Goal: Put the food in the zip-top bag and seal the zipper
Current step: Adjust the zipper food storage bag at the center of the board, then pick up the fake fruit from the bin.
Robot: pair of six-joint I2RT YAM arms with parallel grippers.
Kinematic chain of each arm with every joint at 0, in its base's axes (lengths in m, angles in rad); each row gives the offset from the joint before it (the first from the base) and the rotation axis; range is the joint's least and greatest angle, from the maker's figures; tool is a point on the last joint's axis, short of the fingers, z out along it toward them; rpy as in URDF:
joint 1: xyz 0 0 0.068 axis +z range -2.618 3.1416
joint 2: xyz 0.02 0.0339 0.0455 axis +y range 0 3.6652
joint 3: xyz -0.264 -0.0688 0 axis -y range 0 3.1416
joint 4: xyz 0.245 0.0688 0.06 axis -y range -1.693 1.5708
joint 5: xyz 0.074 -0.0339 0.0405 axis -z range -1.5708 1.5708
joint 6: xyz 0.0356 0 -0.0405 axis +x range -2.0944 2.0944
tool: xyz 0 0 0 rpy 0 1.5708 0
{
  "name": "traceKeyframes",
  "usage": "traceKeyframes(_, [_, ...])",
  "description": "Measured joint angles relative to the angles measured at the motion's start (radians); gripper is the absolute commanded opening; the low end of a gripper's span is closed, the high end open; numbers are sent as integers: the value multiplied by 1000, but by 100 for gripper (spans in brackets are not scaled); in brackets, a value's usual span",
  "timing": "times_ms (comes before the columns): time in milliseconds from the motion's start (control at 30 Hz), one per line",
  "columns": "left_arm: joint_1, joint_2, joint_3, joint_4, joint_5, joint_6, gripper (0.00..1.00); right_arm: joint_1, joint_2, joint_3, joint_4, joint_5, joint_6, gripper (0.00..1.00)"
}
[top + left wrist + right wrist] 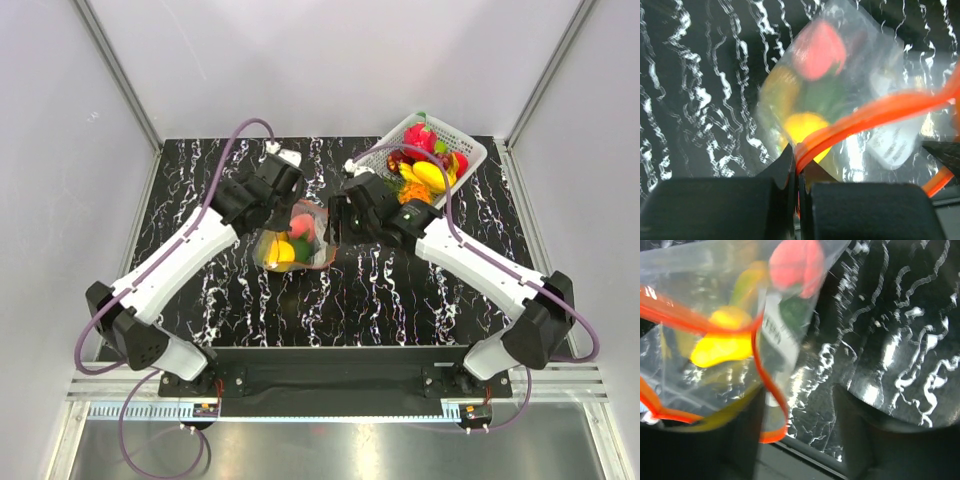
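- L hand (798,163) clamped on zipper (880,112) end; zip-top bag (290,245) w/ food (817,50) at mid tabletop (400,290).
- R hand (800,427) fingers apart, gripping nothing; zipper runs from L hand toward R, which is just beside it.

no text legible anywhere, white label (892,145) on the zip-top bag (860,30), dark print lines on it, too blurred to read

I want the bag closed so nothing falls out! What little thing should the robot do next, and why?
Probably close the right gripper on the zipper hanging beside its open jaws. The left gripper pinches one end, yet the zip-top bag gapes with food inside.
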Motion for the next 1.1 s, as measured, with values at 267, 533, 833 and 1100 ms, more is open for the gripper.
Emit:
traceKeyframes(267, [0, 19, -202, 164, 47, 8, 0, -83, -164, -196, 29, 66, -62, 82])
traceKeyframes(533, [-1, 20, -203, 237, 67, 11, 0, -451, -266, -136, 87, 30, -149, 100])
traceKeyframes(833, [-3, 20, -203, 272, 104, 11, 0, -666, 93, 76, 96, -50, -351, 99])
traceKeyframes(1100, [-8, 17, -268, 351, 156, 0, 0, -753, 311, 238, 121, -39, -583, 100])
